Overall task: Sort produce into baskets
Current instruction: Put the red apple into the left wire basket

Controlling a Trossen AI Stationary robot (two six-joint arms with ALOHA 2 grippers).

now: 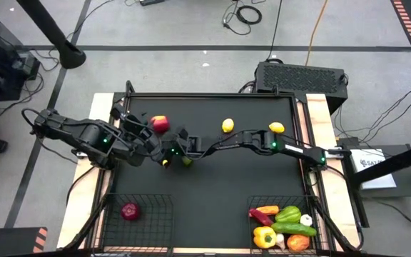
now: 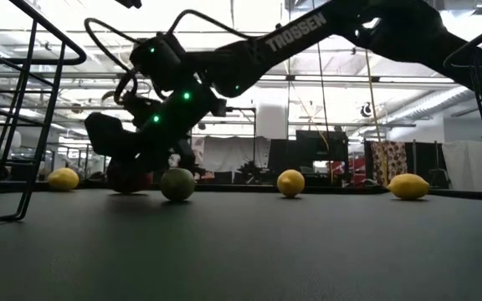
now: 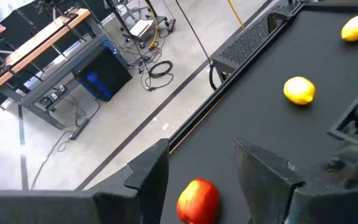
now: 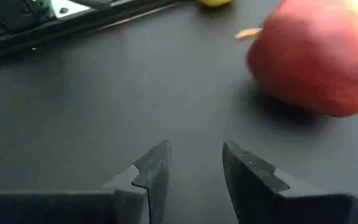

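Roughly halfway: right basket [image 1: 312, 207] holds peppers, carrot, garlic; left basket [image 1: 148, 203] only an onion [image 1: 130, 211]. Apple [image 1: 160, 123], lime [image 1: 187, 161], three lemons remain. Left gripper [image 3: 197, 171] and right gripper [image 4: 194, 162] both gape, empty, beside the apple.

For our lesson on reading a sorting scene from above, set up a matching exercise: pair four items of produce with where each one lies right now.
Things:
1. red apple
2. purple onion
3. green pepper
4. lime

Places:
A. in the right basket, among other vegetables
B. on the mat, under the two arms where they meet
C. alone in the left basket
D. on the mat, just ahead of the left pincer, whose fingers are open

Pairs: 1-D, 2-C, 3-A, 4-B
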